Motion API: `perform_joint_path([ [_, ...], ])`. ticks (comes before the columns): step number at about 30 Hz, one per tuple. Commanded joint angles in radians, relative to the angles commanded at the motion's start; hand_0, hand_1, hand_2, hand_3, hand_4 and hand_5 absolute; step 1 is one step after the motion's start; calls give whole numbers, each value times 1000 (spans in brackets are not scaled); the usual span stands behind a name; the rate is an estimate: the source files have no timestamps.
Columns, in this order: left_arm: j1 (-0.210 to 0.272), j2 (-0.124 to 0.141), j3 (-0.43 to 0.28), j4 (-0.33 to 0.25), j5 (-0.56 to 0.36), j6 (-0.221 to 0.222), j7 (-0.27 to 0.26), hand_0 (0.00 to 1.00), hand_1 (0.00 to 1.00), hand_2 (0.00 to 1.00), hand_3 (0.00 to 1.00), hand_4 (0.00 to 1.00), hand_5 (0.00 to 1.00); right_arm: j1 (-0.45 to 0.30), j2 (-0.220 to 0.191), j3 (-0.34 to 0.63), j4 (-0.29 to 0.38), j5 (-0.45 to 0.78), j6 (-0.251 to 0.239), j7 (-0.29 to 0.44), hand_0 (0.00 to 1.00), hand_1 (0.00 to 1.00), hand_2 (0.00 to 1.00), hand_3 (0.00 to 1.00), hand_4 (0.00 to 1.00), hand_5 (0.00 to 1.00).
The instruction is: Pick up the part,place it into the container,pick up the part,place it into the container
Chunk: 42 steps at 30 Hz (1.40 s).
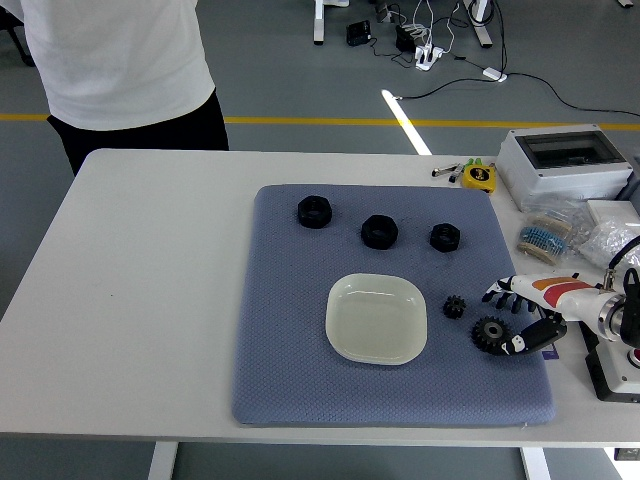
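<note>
Right hand (520, 318) at mat's (300, 380) 4 o'clock, fingers spread, empty, touching large gear (488, 333); small gear (455, 306) beside; dish (376, 318) centre.

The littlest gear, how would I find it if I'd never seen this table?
Find the blue mat, then the white dish on it. Just right of the dish sits the small gear; it is smaller than the big gear beside the right hand.

White table (150, 300), blue-grey mat (290, 370), grey box (565, 160), yellow tape measure (479, 177), plastic bags (560, 235).
</note>
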Motion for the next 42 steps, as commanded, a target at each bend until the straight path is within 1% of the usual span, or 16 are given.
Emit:
perform_joint_path([
  [1, 0, 0, 1, 0, -1, 0, 0, 710, 647, 670, 581, 678, 636, 0, 1, -1, -1, 1, -4, 1, 396, 501, 586, 647, 998, 437],
  [6, -2, -1, 4, 0, -2, 0, -1, 710, 647, 670, 581, 678, 636, -3, 8, -3, -16, 5, -9, 9, 396, 501, 586, 647, 998, 437],
  [7, -2, -1, 4, 0, -3, 0, -1, 710, 650, 668, 581, 678, 636, -4, 8, -3, -17, 6, -9, 9, 370, 460, 529, 599, 998, 426],
  [12, 0, -1, 3, -1, -5, 0, -1, 710, 650, 668, 581, 678, 636, -13, 9, 0, -14, 7, -10, 12, 370, 460, 529, 599, 998, 426],
  [13, 0, -1, 4, -1, -5, 0, -1, 708, 649, 669, 581, 678, 636, -14, 10, 0, -14, 7, -11, 12, 335, 442, 506, 566, 998, 416],
  [14, 0, -1, 4, -1, -5, 0, -1, 708, 649, 669, 581, 678, 636, -14, 10, -1, -14, 8, -14, 13, 335, 442, 506, 566, 998, 416],
  [18, -1, -2, 6, -1, -5, 0, -1, 708, 649, 669, 581, 678, 636, -16, 14, -8, -22, 15, -27, 19, 335, 442, 506, 566, 998, 416],
  [19, -2, -2, 6, -1, -5, 0, -1, 709, 651, 668, 581, 678, 637, -16, 15, -10, -25, 17, -31, 20, 298, 418, 480, 536, 998, 395],
  [24, -2, -2, 7, -1, -7, 0, -2, 709, 651, 668, 581, 678, 637, -19, 19, -17, -40, 30, -56, 30, 298, 418, 480, 536, 998, 395],
  [25, -2, -2, 7, -1, -8, 0, -2, 709, 650, 669, 581, 678, 636, -19, 19, -18, -43, 32, -60, 32, 247, 399, 466, 490, 997, 381],
  [30, -1, -2, 7, -1, -8, 0, -2, 709, 650, 669, 581, 678, 636, -19, 26, -25, -55, 33, -83, 38, 247, 399, 466, 490, 997, 381],
  [31, -2, -2, 7, -1, -8, 0, -2, 708, 650, 670, 581, 677, 637, -19, 27, -26, -56, 31, -89, 38, 204, 365, 437, 455, 948, 351],
  [36, -1, -2, 6, -1, -5, -1, -1, 708, 650, 670, 581, 677, 637, -22, 31, -36, -62, 29, -122, 40, 204, 365, 437, 455, 948, 351],
  [37, -1, -2, 6, -1, -5, -1, -1, 708, 649, 668, 581, 677, 637, -22, 32, -37, -64, 29, -127, 41, 165, 326, 408, 450, 895, 279],
  [42, -2, -1, 8, -2, -8, -1, -2, 708, 649, 668, 581, 677, 637, -25, 35, -41, -70, 24, -163, 44, 165, 326, 408, 450, 895, 279],
])
